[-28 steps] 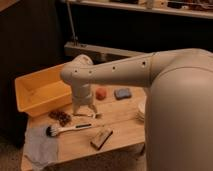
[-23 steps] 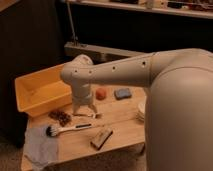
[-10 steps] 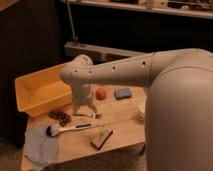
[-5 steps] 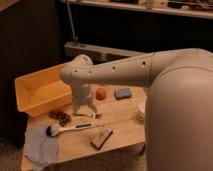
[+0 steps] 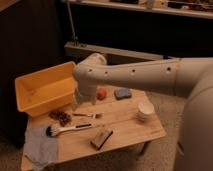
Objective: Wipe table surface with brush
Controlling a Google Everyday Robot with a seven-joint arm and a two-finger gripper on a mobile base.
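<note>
The brush [image 5: 70,129] lies flat on the light plank table surface [image 5: 125,127] at the front left. Its dark-and-white head points left and touches a grey cloth; its pale handle points right. My gripper [image 5: 76,102] hangs at the end of the big white arm, above the table's back left next to the yellow tub. It is behind the brush and apart from it, holding nothing that I can see.
A yellow plastic tub [image 5: 42,90] stands at the back left. A dark clump [image 5: 61,117] and a fork [image 5: 87,115] lie near the gripper. A grey cloth [image 5: 40,147], a wooden block brush [image 5: 101,138], an orange ball [image 5: 102,93], a blue sponge [image 5: 122,93] and a white cup [image 5: 145,110] also sit here.
</note>
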